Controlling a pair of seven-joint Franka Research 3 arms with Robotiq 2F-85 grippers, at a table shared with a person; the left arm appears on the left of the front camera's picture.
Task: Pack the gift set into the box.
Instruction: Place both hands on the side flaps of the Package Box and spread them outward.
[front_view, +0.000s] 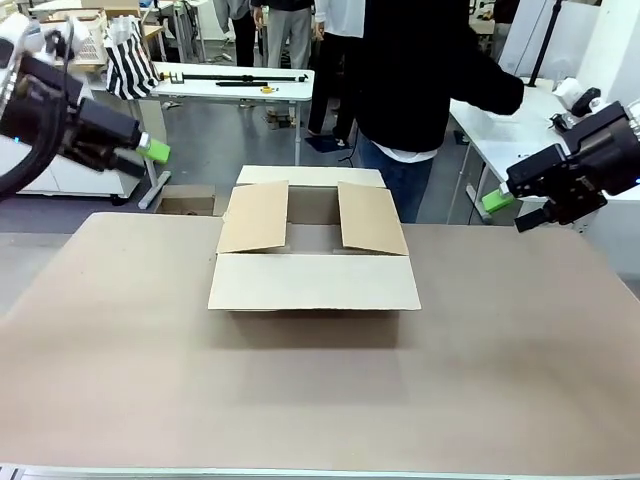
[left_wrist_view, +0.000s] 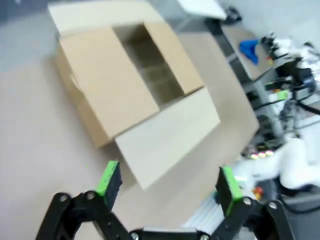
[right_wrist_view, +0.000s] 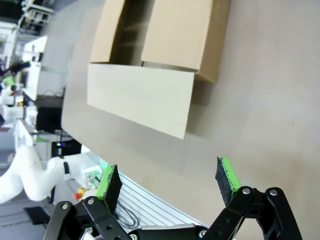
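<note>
Okay, brown cardboard box (front_view: 313, 281) sits mid-table (front_view: 500, 380), slightly toward 12 o'clock, top open. The near flap is folded out flat toward 6 o'clock and the far flap out toward 12. The two side flaps tilt partly over the opening with a gap between them. Left gripper (front_view: 155, 151) hangs in the air at about 10 o'clock of the box, well apart from it, green pads spread wide and holding nothing in the left wrist view (left_wrist_view: 169, 182). Right gripper (front_view: 497, 201) hovers at 2 o'clock of the box, fingers likewise spread and gripping nothing (right_wrist_view: 169, 180). A person in a dark top (front_view: 420, 80) stands at 12 o'clock behind the box.
</note>
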